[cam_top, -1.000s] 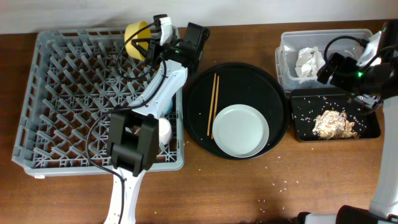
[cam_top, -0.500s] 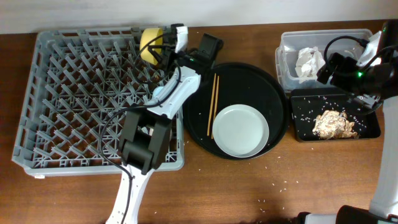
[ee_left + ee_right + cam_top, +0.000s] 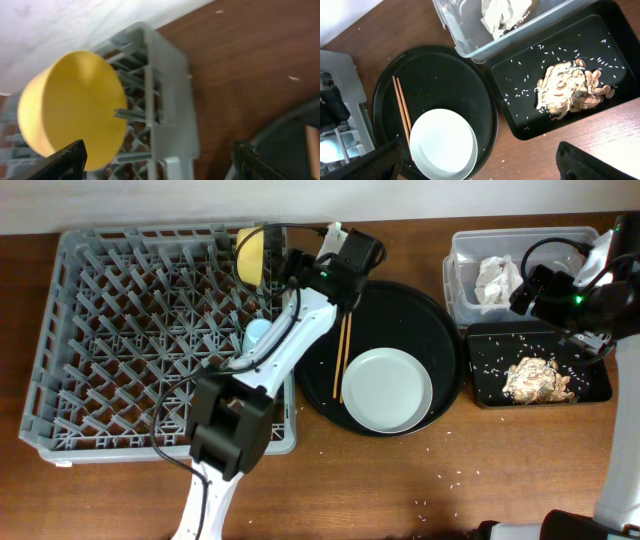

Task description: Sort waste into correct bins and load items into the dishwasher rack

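Brown wooden bench (image 3: 400, 480) carries all items. Yellow bowl (image 3: 250, 255) stands on edge among the pegs at the back-right corner of the dishwasher rack (image 3: 60, 330). It is judged light, rigid and smooth: grip the rim. Left hand (image 3: 157, 165) is wide and empty just beside it. Right hand (image 3: 480, 165), also wide and empty, hovers near the clear tub (image 3: 455, 270).

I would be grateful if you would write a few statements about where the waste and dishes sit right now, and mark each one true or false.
1. The yellow bowl sits in the dishwasher rack, near its far right corner. True.
2. The chopsticks lie in the clear tub. False: they lie on the round black tray, beside the plate.
3. The napkin is in the clear tub. True.
4. The food scraps are on the plate. False: they are in the shallow black tray.
5. The left gripper is shut on the yellow bowl. False: its jaws stand open.
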Available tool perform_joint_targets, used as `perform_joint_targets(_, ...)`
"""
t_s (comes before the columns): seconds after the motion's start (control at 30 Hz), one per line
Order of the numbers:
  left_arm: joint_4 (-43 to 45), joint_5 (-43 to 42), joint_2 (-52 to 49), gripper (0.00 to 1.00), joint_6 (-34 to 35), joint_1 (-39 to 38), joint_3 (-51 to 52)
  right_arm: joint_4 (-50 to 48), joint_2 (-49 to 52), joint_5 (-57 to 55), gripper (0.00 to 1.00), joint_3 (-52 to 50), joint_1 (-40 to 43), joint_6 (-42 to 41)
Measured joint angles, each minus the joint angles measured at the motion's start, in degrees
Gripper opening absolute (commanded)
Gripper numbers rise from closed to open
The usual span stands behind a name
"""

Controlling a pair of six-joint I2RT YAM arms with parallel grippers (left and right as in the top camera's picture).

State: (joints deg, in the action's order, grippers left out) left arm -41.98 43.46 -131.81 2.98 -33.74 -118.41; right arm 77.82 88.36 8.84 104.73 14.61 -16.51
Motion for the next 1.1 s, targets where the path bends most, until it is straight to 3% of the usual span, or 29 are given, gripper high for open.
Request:
perform_joint_targets(0.07,-1.7,-8.2,1.6,0.92,0.0,0.0,0.0,0.0,0.0,0.0,0.98,0.0,0.0,0.0)
perform_joint_targets(0.17,-1.0,-11.7,5.2,0.93,1.1,1.6,-0.1,0.0,0.0,0.0,0.98,0.0,0.0,0.0)
perform_joint_targets(0.3,1.7,-19.0,5.9,0.93,4.2,11.8,-0.1,0.0,0.0,0.0,0.98,0.0,0.0,0.0)
perform_joint_targets(0.4,2.1,-24.5,5.8,0.93,4.4,15.2,-0.1,0.0,0.0,0.0,0.98,0.0,0.0,0.0)
perform_joint_targets(0.83,-1.2,-20.5,3.7,0.89,0.0,14.1,-1.2,0.0,0.0,0.0,0.98,0.0,0.0,0.0)
perform_joint_targets(0.93,-5.5,-23.0,-2.2,0.89,0.0,13.4,-1.0,0.0,0.0,0.0,0.98,0.0,0.0,0.0)
perform_joint_targets(1.1,-7.3,-23.1,-2.9,0.89,0.0,13.1,-0.7,0.0,0.0,0.0,0.98,0.0,0.0,0.0)
